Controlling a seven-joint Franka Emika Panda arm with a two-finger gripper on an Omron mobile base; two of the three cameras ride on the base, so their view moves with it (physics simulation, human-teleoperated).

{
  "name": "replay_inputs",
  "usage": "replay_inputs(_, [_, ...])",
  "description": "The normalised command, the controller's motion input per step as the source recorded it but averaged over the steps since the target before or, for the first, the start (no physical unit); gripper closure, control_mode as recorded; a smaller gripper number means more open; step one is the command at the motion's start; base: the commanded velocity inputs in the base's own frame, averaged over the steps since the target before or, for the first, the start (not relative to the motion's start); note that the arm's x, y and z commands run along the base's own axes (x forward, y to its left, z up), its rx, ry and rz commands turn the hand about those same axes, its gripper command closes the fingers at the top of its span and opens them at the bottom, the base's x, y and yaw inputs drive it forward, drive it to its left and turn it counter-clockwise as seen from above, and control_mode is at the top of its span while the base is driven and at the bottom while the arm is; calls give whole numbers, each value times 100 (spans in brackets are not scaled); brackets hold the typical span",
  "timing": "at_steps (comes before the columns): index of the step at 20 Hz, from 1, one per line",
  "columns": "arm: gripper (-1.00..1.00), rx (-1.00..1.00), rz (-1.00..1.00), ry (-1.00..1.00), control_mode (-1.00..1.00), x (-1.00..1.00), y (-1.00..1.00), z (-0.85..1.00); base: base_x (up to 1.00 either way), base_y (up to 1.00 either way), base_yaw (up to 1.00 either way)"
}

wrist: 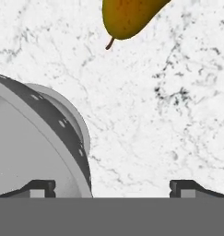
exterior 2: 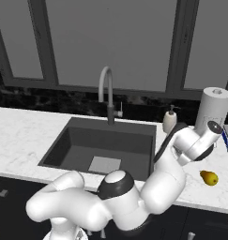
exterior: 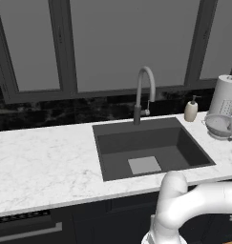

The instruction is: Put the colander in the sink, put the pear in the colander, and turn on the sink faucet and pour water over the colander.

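Pincer (wrist: 112,188) open above the counter (wrist: 168,115), straddling the rim of the colander (wrist: 35,147); pear (wrist: 127,16) lies just beyond; sink (exterior: 151,143) holds nothing

White marble counter (wrist: 168,115) carries colander (wrist: 35,147), under hand's left fingertip; pear (wrist: 127,16) lies ahead of hand, apart from colander.

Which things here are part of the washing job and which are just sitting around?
Job:
silvery perforated metal colander
small yellow-orange pear
dark grey rectangular sink
tall grey gooseneck faucet
robot's pincer, open beside the colander

Lying about:
small cream soap dispenser bottle
white paper towel roll
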Motion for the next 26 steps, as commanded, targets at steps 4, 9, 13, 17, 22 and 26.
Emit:
replay_inputs(4, [-100, 0, 0, 0, -100, 14, -6, -8, 0, 0, 0])
replay_inputs(9, [-100, 0, 0, 0, -100, 22, 0, -16, 0, 0, 0])
replay_inputs(13, [-100, 0, 0, 0, -100, 24, 0, -13, 0, 0, 0])
replay_inputs(17, [-100, 0, 0, 0, -100, 15, 0, -3, 0, 0, 0])
replay_inputs(22, [100, -1, -1, 1, -100, 2, 0, -4, 0, 0, 0])
replay_inputs(26, [100, 0, 0, 0, -100, -8, 0, -5, 0, 0, 0])
